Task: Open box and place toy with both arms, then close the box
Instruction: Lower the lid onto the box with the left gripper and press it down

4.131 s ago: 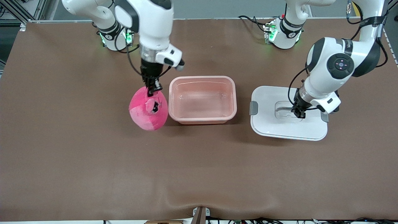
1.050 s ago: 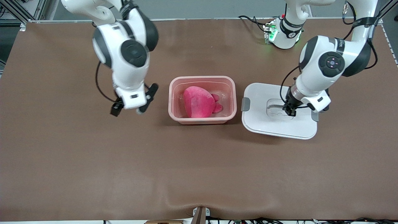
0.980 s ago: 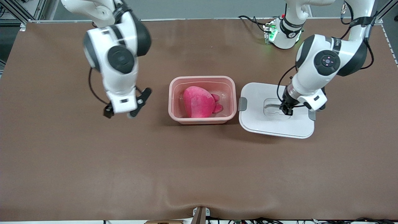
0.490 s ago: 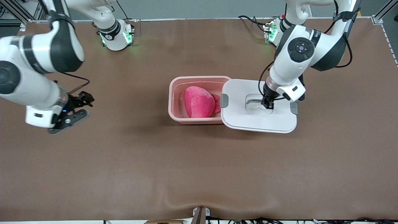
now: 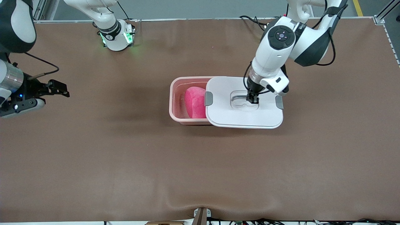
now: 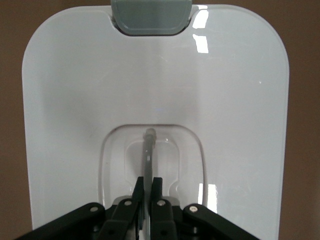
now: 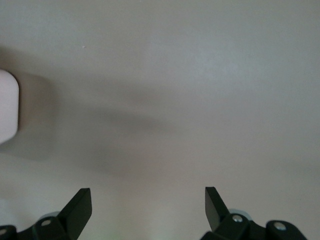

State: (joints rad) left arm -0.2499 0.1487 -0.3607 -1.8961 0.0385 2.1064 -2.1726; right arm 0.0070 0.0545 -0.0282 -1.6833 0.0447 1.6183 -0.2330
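Note:
The pink translucent box (image 5: 172,100) stands mid-table with the pink toy (image 5: 194,102) lying inside it. The white lid (image 5: 243,117) covers the part of the box toward the left arm's end, so only a strip of toy shows. My left gripper (image 5: 252,99) is shut on the lid's thin handle (image 6: 148,150) in the recessed centre. In the left wrist view the lid (image 6: 155,75) fills the picture, with a grey clip (image 6: 150,17) on its edge. My right gripper (image 5: 47,95) hangs open and holds nothing, over the right arm's end of the table.
Brown table cover (image 5: 200,168) lies all round the box. The arm bases (image 5: 115,34) stand along the table edge farthest from the front camera. The right wrist view shows only a plain grey surface between its fingers (image 7: 80,205), plus a white shape (image 7: 7,105).
The left gripper has carried the lid sideways from beside the box to over part of it. The right arm has swung away from the box toward its end of the table.

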